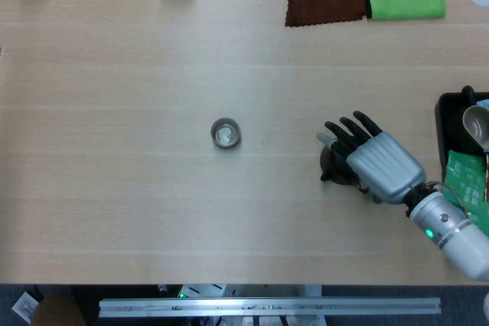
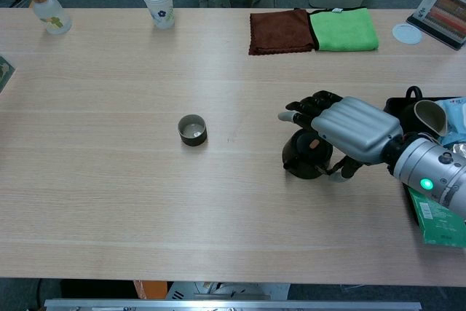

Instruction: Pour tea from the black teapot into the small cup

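The black teapot (image 2: 304, 159) sits on the table (image 2: 109, 202), right of the small cup (image 2: 192, 130). The right hand (image 2: 348, 129) hovers over it, fingers (image 2: 302, 107) spread, holding nothing. It looks heavy and smooth; best taken by its handle.

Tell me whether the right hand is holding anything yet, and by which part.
Nothing yet. The right hand is spread over the teapot, hiding its handle, with no grip yet.

Pale wooden table (image 2: 109, 180). On it: black teapot (image 2: 302, 159), small cup (image 2: 192, 130), brown cloth (image 2: 280, 31) touching green cloth (image 2: 344, 28). At far edge, paper cup (image 2: 159, 4), bottle (image 2: 49, 12).
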`<state>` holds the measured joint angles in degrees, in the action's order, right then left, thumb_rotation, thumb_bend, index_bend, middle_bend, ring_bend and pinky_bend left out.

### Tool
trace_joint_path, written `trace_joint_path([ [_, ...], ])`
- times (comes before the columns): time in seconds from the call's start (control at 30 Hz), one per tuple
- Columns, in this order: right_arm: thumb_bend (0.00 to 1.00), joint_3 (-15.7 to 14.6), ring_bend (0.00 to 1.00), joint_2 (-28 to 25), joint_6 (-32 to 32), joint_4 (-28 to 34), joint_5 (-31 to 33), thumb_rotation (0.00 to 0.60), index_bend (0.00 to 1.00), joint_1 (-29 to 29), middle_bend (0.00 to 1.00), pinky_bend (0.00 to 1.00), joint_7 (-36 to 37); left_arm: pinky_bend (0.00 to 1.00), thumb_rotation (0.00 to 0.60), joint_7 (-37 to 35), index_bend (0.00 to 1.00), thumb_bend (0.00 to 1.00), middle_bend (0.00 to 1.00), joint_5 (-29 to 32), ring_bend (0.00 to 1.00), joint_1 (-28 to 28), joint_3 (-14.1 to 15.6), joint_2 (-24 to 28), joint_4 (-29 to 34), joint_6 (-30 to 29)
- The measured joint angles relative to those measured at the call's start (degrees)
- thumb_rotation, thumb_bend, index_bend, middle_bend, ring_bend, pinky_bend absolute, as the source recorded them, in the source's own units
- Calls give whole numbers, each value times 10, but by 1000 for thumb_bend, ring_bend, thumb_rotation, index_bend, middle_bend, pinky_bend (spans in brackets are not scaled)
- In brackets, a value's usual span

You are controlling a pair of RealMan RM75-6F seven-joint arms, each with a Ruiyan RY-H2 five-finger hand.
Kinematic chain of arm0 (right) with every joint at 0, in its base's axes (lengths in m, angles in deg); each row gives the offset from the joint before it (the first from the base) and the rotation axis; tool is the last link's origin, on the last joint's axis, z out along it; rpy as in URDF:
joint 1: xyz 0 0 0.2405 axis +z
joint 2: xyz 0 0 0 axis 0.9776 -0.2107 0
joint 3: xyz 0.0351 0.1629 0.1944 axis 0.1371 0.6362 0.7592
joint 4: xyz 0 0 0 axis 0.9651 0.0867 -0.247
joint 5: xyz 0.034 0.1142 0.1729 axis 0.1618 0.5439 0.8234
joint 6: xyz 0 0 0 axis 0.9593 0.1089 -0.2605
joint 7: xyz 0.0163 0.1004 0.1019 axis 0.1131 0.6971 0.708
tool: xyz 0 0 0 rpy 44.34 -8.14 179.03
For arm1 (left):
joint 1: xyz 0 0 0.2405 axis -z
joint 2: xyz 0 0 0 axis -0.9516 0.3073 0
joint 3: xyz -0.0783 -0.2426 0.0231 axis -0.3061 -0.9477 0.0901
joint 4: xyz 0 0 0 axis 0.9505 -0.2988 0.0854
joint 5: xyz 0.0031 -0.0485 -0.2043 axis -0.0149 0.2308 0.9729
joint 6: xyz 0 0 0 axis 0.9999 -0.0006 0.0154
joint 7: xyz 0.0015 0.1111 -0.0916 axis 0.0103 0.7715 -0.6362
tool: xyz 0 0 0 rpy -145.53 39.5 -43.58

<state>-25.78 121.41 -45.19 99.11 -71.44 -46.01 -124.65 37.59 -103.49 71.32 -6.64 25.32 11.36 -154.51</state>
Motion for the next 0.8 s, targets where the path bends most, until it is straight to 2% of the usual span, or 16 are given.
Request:
trace_joint_path([
  [0.47,0,35,0,50,-25,-21,59,600,78,18,49,0,-30,165,600,-7,155,202,196,5,196,-4,-1,1,-8,-1],
  [0.8,0,50,0,43,-43,-33,91,600,77,26,49,0,-30,164,600,-7,155,201,193,7,196,-2,-3,0,-11,2],
])
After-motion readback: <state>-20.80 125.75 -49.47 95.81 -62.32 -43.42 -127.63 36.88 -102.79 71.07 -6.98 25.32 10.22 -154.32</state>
